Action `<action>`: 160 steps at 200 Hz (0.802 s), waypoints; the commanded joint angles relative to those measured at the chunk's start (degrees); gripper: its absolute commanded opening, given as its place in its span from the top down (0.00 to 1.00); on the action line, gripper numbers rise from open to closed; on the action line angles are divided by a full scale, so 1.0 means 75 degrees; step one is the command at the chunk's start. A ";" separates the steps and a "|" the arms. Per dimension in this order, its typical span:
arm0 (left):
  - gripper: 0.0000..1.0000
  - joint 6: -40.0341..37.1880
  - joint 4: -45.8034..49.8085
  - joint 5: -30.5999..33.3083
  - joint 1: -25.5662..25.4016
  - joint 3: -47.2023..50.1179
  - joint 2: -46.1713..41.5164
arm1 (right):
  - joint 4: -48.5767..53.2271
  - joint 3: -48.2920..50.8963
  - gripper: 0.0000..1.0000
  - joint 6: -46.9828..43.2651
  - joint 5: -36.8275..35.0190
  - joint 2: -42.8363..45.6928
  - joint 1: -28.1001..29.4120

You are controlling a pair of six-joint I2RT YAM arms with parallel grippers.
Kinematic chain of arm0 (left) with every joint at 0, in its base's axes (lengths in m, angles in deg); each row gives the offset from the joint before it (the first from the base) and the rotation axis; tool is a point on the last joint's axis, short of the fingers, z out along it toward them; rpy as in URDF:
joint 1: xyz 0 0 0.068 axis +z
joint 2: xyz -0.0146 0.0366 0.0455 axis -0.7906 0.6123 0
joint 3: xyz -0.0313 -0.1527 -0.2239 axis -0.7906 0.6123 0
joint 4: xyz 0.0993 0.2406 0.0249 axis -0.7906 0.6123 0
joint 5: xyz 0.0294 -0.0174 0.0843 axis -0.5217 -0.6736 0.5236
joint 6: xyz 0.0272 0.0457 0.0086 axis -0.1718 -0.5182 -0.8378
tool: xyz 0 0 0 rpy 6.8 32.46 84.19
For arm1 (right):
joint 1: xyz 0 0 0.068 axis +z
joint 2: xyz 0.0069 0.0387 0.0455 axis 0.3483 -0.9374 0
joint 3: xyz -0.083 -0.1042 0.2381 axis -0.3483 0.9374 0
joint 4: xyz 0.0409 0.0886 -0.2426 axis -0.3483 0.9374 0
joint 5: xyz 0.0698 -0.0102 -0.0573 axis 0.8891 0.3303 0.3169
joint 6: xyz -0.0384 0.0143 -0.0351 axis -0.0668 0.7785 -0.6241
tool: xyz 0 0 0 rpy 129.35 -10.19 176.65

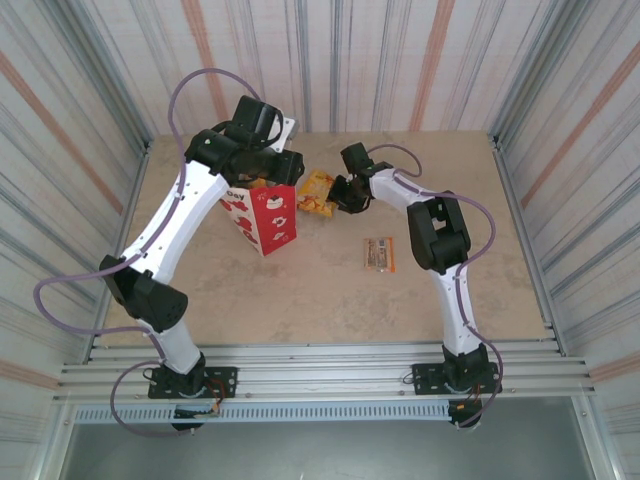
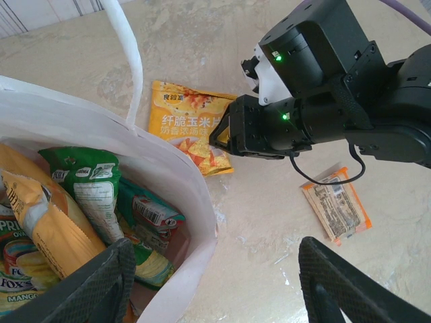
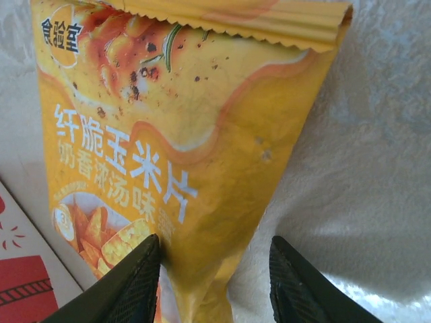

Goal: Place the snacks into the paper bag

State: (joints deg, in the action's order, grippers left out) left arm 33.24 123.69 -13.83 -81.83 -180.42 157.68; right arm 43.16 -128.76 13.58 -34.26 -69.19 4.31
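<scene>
The paper bag (image 1: 268, 218) stands upright, red on one side and white with red pictures on another, its rim (image 2: 182, 168) open with several snacks inside: a green packet (image 2: 91, 185), a teal one (image 2: 145, 212) and a yellow one (image 2: 47, 222). My left gripper (image 2: 217, 249) is open and straddles the bag's wall, one finger inside and one outside. A yellow-orange packet (image 3: 188, 134) lies flat on the table just right of the bag (image 1: 316, 193). My right gripper (image 3: 215, 245) is open around its near corner; the left finger touches it and the right finger stands off. An orange-edged brown bar (image 1: 379, 253) lies apart to the right.
The right arm's black wrist (image 2: 316, 101) hangs over the table between the yellow-orange packet (image 2: 185, 124) and the bar (image 2: 335, 210). The bag's white handle (image 2: 131, 60) arches up near the left gripper. Corrugated walls enclose the beige table (image 1: 300, 290) on three sides.
</scene>
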 commanded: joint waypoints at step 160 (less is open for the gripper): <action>0.34 0.0387 -0.0054 -0.0236 -0.0158 0.1216 -0.2009 | -0.1041 0.3594 1.00 -0.0620 -0.0486 0.4635 -0.0149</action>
State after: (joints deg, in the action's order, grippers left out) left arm 34.94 122.60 -14.97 -82.29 -171.77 146.34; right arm 34.77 -104.47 12.38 -34.07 -44.29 2.47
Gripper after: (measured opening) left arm 0.657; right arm 0.086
